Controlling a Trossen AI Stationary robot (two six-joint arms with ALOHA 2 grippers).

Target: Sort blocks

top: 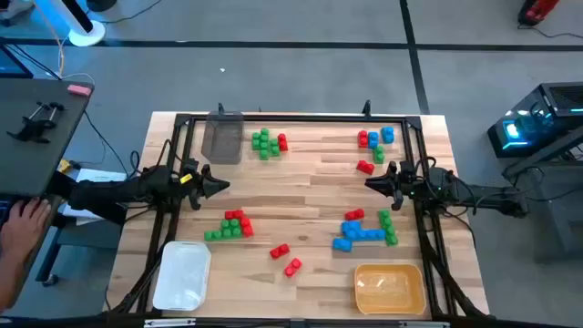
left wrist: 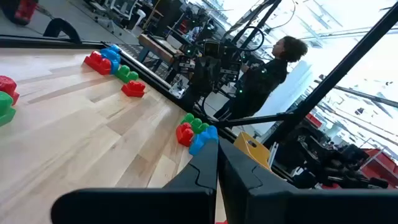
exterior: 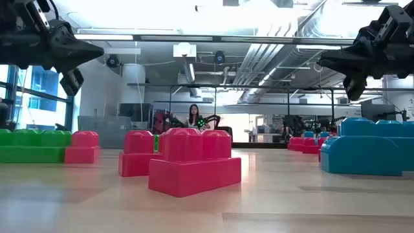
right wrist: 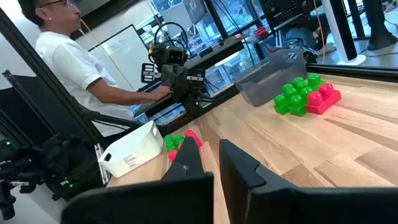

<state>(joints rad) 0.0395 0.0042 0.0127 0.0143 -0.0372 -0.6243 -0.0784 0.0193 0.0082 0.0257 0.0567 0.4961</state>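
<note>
Blocks [top: 265, 143] lie in clusters near table [top: 310, 196] edges; wide bare strip down the middle. Left gripper [top: 221, 187] and right gripper [top: 371, 182] both closed, empty, above side edges. White tray [top: 182, 276] label unreadable.

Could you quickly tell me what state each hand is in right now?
Left hand: closed, holding nothing.
Right hand: closed, holding nothing.
</note>
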